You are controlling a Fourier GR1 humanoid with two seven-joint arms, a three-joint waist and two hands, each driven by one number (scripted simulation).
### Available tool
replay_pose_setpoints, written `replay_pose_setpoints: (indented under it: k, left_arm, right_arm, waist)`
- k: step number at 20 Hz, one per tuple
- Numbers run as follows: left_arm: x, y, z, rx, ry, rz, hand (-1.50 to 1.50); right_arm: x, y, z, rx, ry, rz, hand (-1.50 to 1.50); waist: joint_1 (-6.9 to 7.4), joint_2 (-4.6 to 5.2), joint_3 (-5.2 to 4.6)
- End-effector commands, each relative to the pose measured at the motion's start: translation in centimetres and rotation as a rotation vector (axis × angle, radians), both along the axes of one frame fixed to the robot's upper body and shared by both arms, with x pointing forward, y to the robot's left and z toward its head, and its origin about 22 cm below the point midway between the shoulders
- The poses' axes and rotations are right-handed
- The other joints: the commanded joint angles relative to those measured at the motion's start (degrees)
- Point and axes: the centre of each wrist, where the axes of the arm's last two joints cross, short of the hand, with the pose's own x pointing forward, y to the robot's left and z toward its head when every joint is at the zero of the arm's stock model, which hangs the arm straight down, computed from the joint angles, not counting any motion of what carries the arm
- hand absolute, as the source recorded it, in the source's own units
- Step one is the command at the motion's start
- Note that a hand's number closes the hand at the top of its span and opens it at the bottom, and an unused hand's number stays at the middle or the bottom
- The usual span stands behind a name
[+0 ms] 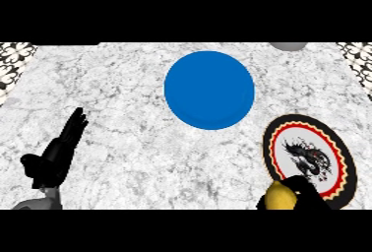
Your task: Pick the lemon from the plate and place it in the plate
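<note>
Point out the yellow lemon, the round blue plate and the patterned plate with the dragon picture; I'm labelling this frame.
Yellow lemon [280, 197], head view: its exposed left side.
Round blue plate [209, 89], head view: its centre.
Patterned plate with the dragon picture [309, 155], head view: its white middle.

Kitchen setting. Table [145, 147] is a grey-white marbled stone top, as a kitchen worktop. Black-and-white patterned tiling [15, 64] shows at both far corners. 2 plates sit on it: a plain blue plate [209, 90] and a decorated plate [311, 156] with a dark emblem.
</note>
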Motion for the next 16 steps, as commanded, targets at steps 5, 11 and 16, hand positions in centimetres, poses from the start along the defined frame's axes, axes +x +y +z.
replay_pose_setpoints:
  k: [5, 11, 16]
  left_arm:
    - [1.8, 0.6, -0.4, 0.015, 0.011, -0.001, 0.00]
    - [1.9, -0.3, -1.1, 0.008, 0.001, -0.005, 0.00]
    - [1.6, -1.1, 0.5, -0.001, -0.006, -0.030, 0.00]
  right_arm:
    - [-0.8, 3.2, 6.8, -0.145, -0.251, -0.049, 1.50]
    - [1.5, 4.7, 9.7, -0.152, -0.259, 0.015, 1.50]
    - [5.7, 4.5, 12.1, -0.116, -0.269, 0.029, 1.50]
  waist:
    - [0.21, 0.27, 0.02]
    - [0.62, 0.34, 0.09]
    - [1.20, 0.39, 0.10]
